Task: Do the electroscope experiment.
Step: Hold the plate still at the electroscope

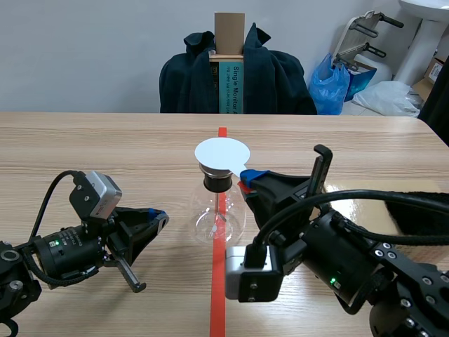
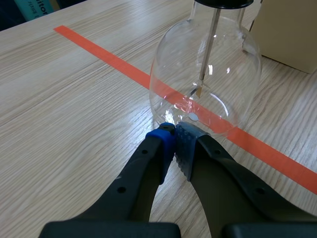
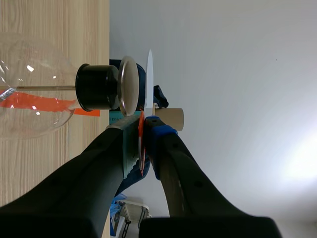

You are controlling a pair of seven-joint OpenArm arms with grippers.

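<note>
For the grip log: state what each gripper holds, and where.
Right gripper pinches the white disc by a red tab at its edge. Left gripper is shut on nothing.

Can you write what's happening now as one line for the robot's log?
right jaws: shut on disc | disc: over flask top | left jaws: shut, empty, near flask base

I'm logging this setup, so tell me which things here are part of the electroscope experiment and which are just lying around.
In use: electroscope flask; white disc, held above it in the right gripper; left gripper, shut beside the flask's base.
Lying about: dark jacket; cardboard box; blue bag.
</note>
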